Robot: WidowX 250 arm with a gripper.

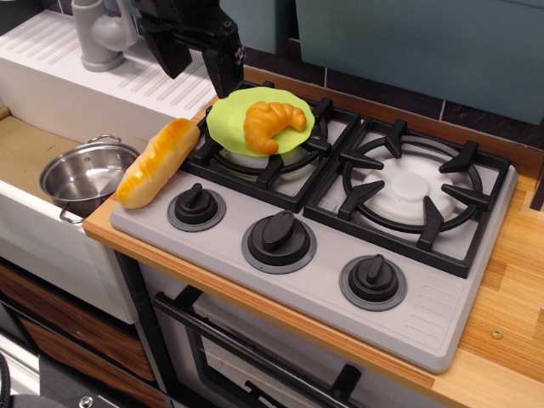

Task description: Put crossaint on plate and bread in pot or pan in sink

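The golden-orange crossaint (270, 124) lies on the lime-green plate (228, 117), which rests on the back-left burner. The long bread (157, 161) lies slanted on the stove's left edge, its lower end over the counter edge by the sink. The shiny steel pot (82, 176) stands empty in the sink (25, 153). My black gripper (197, 70) hangs open and empty above the drainboard, up and left of the plate and above the bread's upper end.
A grey faucet (100, 32) stands on the white ribbed drainboard (127, 72) at the back left. The grey stove (331, 229) has two black burner grates and three knobs (279, 239). A wooden counter (510, 314) runs to the right.
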